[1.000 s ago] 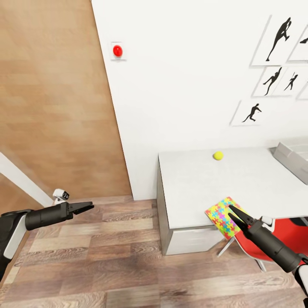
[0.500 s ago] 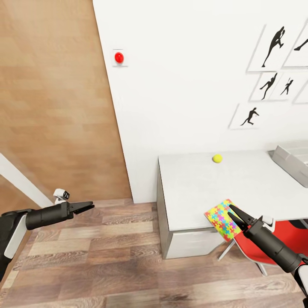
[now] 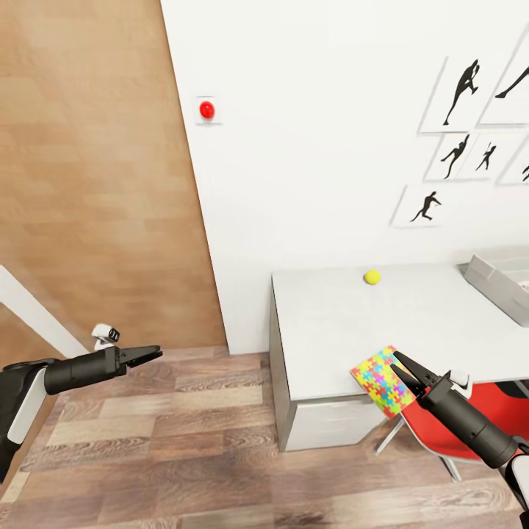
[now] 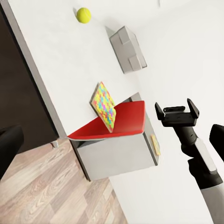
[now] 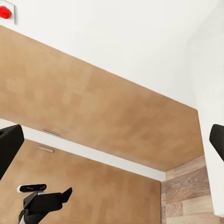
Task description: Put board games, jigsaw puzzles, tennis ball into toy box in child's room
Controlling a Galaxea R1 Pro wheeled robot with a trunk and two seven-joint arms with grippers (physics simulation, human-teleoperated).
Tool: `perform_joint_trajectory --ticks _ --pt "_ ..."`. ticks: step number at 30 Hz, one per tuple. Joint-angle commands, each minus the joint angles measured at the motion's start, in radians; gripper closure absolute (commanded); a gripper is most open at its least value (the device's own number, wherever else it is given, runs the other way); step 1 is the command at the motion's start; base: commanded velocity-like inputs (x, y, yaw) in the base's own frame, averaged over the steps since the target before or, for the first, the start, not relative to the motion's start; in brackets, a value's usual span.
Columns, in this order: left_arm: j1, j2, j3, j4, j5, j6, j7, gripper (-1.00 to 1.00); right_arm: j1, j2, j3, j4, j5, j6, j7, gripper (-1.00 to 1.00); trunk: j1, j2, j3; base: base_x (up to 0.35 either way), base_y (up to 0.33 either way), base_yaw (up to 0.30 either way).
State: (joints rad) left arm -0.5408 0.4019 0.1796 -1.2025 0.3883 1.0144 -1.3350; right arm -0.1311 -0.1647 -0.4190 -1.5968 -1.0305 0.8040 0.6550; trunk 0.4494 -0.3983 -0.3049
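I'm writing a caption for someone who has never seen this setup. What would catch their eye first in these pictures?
Probably the bright jigsaw puzzle, jutting over the near edge of the white table just by the right end effector, above a red chair. Next, the small yellow tennis ball alone near the table's back edge, and the red button high on the white wall.
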Motion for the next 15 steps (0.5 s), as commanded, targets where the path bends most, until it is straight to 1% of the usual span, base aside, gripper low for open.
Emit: perform_joint_trajectory --ticks 1,15 --pt "-0.001 0.0 0.0 0.0 0.003 0.009 -0.001 -1.0 -0.001 0.0 -0.001 0.0 -0.002 0.006 0.001 -1.0 0.001 -0.002 0.0 0.0 0.0 0.0" --pt "-0.001 0.001 0.0 0.0 0.001 0.009 0.0 -1.0 -0.001 -0.001 -0.001 0.0 -0.002 0.008 0.003 -1.0 0.001 -0.002 0.023 0.0 0.0 0.0"
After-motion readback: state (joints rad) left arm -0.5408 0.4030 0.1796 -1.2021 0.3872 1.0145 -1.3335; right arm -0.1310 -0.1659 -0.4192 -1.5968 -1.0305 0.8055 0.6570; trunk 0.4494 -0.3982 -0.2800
